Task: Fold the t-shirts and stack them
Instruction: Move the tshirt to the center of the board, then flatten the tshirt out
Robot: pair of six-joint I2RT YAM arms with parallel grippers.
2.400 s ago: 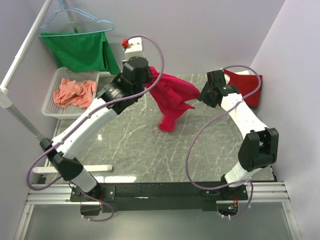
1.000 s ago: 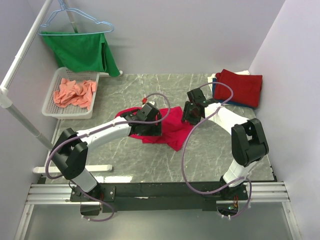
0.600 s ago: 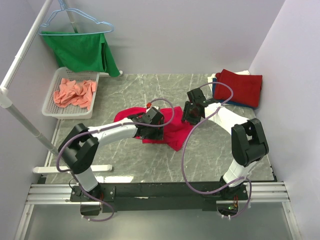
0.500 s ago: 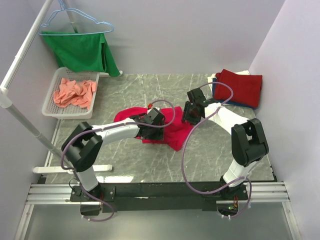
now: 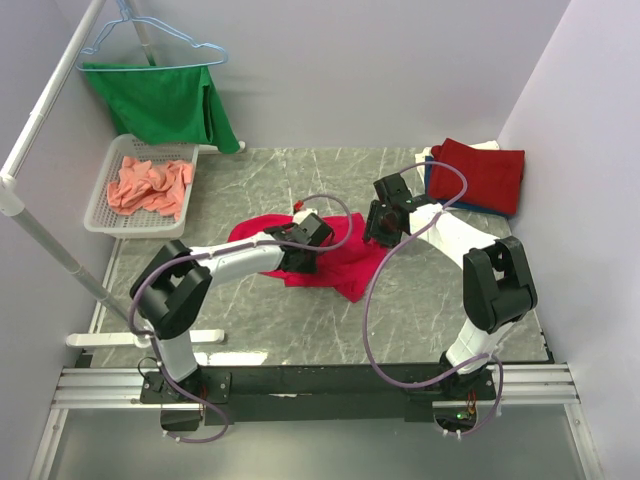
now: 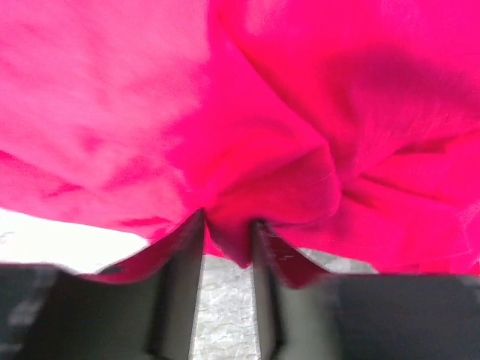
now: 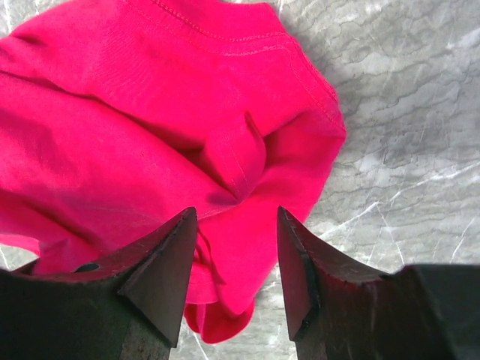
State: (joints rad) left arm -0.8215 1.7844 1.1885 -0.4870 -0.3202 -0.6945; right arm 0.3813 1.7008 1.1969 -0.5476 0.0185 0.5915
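Mid-table, L tool [image 6: 227, 225] pinching pink-red tee [image 5: 345, 265], R tool [image 7: 235, 217] open above, basket [image 5: 135, 228] L, stack [image 5: 485, 175] R

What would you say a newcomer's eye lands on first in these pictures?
The bright pinkish-red t-shirt lies crumpled at the centre, the left gripper pinching a fold and the right gripper open over it. Then the green cloth hanging at far left, and the folded dark red shirt at far right.
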